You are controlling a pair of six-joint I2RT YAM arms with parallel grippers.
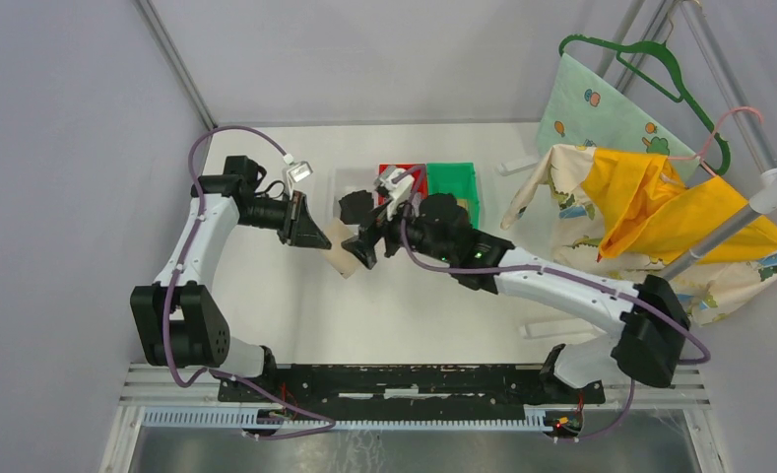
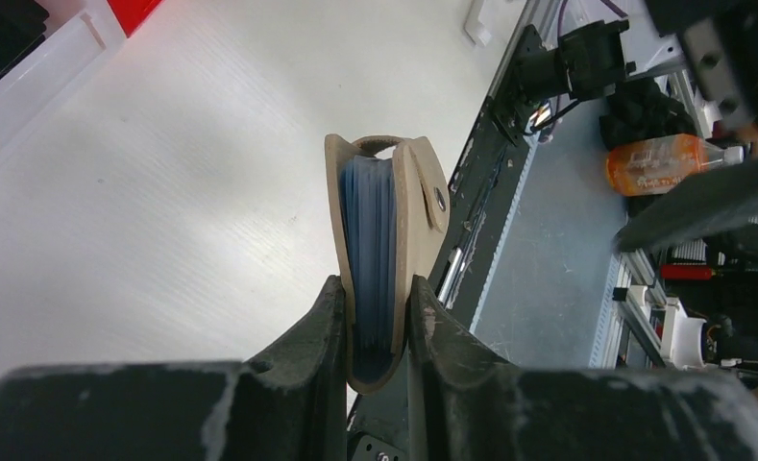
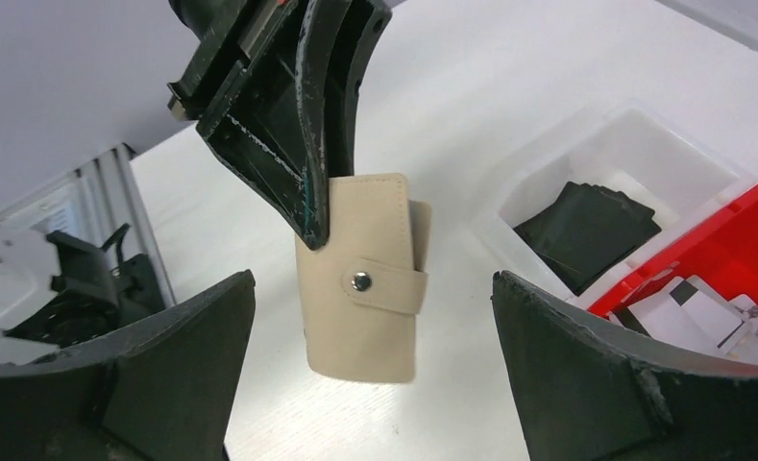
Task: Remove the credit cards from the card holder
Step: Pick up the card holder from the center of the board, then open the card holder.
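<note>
From the left wrist: left gripper [image 2: 375,303] closed on the card holder [image 2: 408,216], its lower end pinched between both fingers and the rest standing out past the fingertips. Edge-on here: bluish clear sleeves packed between the beige covers, the snap tab on the right-hand finger's side. Cannot tell what sits in the sleeves.

From the right wrist, the other face: closed flap, tab snapped shut with a metal stud, the holder hanging below the left fingers. Right gripper [image 3: 370,283] spread wide, one finger on each side of the holder, neither touching it. Beyond its right finger: a white bin [image 3: 634,144] holding black cards [image 3: 586,226], and just beside it a red bin [image 3: 740,230] with white cards [image 3: 692,307]. None of this visible from the left wrist except a corner of each bin.

From above only: both arms meeting over mid-table, the holder small between the two sets of fingers, a green bin [image 1: 453,182] past the red one.

Below the fingers: a plain white table [image 1: 266,315]. Around it: grey walls, and off to the right a rack with a yellow cloth [image 1: 660,207], a printed fabric [image 1: 601,113] and a green hanger [image 1: 650,59].
</note>
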